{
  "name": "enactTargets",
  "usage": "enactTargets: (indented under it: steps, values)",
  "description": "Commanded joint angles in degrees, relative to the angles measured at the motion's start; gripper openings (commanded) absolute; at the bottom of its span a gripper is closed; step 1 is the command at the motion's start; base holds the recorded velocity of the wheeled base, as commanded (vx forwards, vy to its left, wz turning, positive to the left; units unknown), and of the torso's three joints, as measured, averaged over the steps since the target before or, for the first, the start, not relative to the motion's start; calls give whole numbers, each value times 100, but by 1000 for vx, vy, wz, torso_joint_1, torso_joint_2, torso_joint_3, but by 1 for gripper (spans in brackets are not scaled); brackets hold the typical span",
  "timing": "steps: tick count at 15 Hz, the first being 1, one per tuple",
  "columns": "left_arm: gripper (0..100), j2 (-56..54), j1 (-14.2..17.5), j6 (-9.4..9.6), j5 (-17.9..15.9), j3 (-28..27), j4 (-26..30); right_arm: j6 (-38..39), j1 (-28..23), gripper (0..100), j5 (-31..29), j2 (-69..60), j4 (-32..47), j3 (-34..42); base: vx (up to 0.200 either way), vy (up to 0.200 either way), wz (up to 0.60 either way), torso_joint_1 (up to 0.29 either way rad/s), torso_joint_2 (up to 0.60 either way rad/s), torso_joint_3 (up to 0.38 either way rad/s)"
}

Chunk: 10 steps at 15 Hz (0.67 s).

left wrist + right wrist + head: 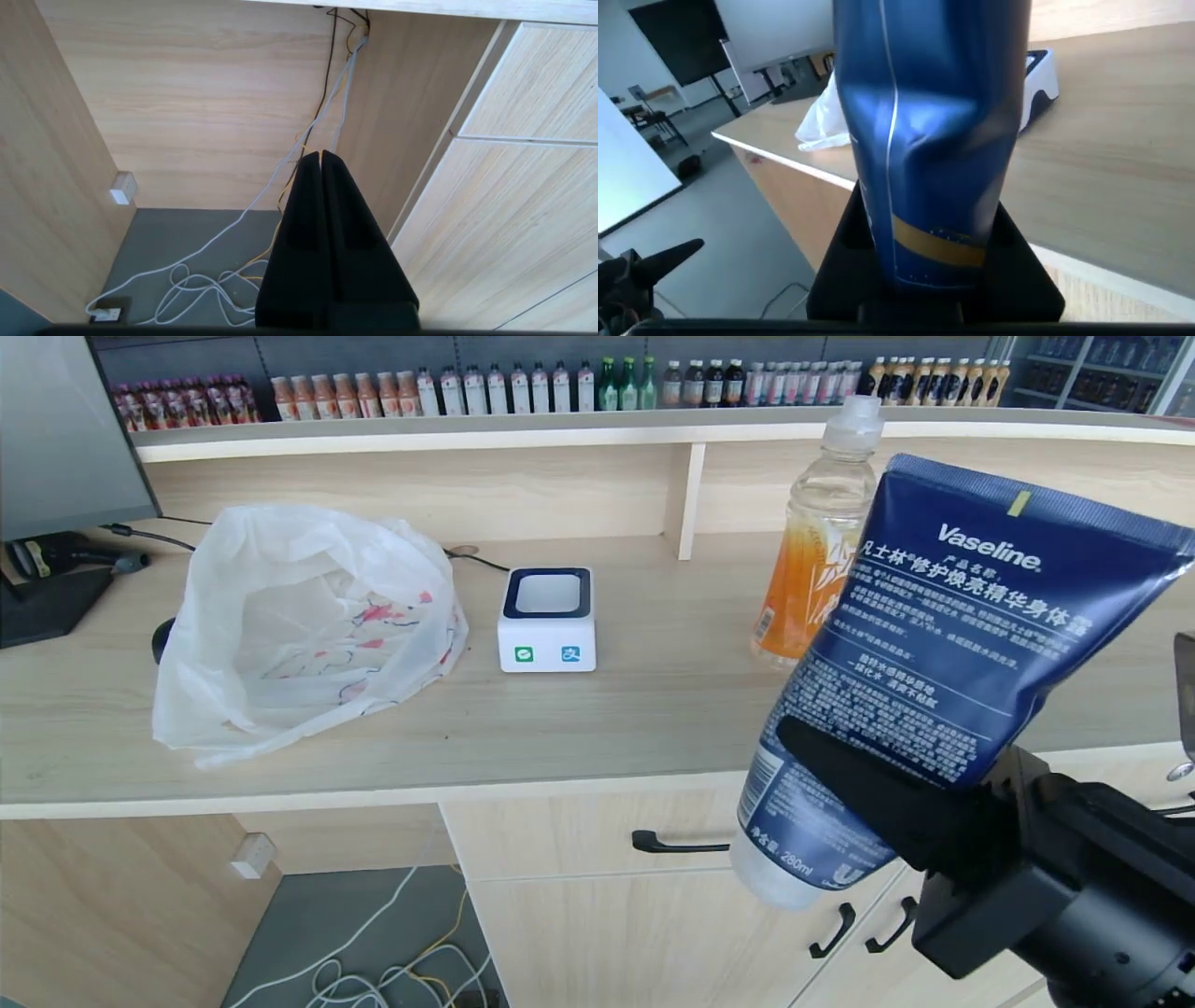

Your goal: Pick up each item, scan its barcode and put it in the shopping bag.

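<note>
A blue lotion tube (943,653) is held up off the counter, cap end down, at the right of the head view, with my right gripper (887,793) shut on its lower part. The same blue tube (924,140) stands between the right gripper's fingers (842,233). A white barcode scanner (547,619) with a dark-rimmed window sits mid-counter. Left of it lies the open white shopping bag (299,625). An orange drink bottle (822,532) stands on the counter behind the tube. My left gripper (321,161) hangs below the counter with its fingers pressed together, holding nothing.
The wooden counter (607,709) has a raised back shelf with a divider (686,499). A monitor (65,429) and its stand occupy the far left. Drawers with black handles (677,845) are below the counter. Loose cables (206,280) lie on the floor.
</note>
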Motion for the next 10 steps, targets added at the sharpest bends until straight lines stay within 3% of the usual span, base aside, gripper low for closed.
enactTargets:
  steps: [1, 3, 4, 5, 8, 10]
  values:
    - [0, -2, 1, -3, 0, 0, 0, 525, -270, 0, 465, 20, 9, -193, 0, 0, 0, 0, 0, 0]
    - [0, -2, 1, -3, 0, 0, 0, 815, -930, 0, 1405, 231, 0, -369, 0, 0, 0, 0, 0, 0]
    - [0, -2, 1, -3, 0, 0, 0, 1061, -1633, 0, 2609, 424, 0, -554, 0, 0, 0, 0, 0, 0]
    - [0, -2, 1, -3, 0, 0, 0, 1131, -2037, 0, 3313, 565, 0, -782, 0, 0, 0, 0, 0, 0]
    - [0, -2, 1, -3, 0, 0, 0, 1509, -2424, 0, 4561, 855, -17, -1266, 0, 0, 0, 0, 0, 0]
    - [0, -2, 1, -3, 0, 0, 0, 1615, -2406, 0, 4859, 890, -9, -1380, 0, 0, 0, 0, 0, 0]
